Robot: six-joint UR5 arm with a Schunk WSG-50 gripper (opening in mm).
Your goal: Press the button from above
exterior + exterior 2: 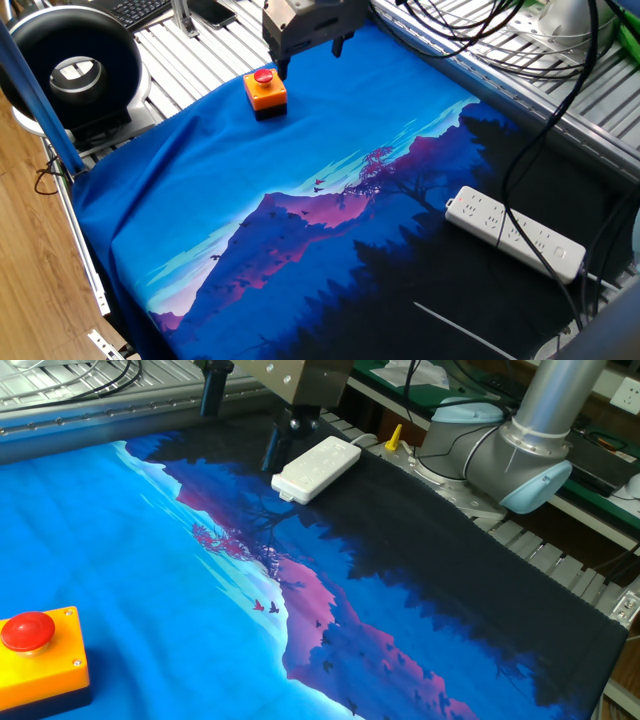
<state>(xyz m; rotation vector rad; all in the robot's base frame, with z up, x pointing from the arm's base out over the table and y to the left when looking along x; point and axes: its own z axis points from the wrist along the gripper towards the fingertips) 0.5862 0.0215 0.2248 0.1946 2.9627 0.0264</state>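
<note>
The button [263,77] is a small red cap on an orange box [267,94] at the far left of the blue printed cloth [300,200]. It also shows at the lower left in the other fixed view [27,631]. My gripper [311,56] hangs above the cloth, just right of and behind the button, and is apart from it. Its two dark fingers [283,66] stand apart with a clear gap and hold nothing. In the other fixed view the gripper [241,423] is at the top, just left of the power strip.
A long white power strip [515,232] lies on the dark right part of the cloth and shows in the other fixed view [317,468]. A black round device [72,68] stands at the left table corner. Cables [540,110] run along the right. The arm's base joint [535,445] is at the back.
</note>
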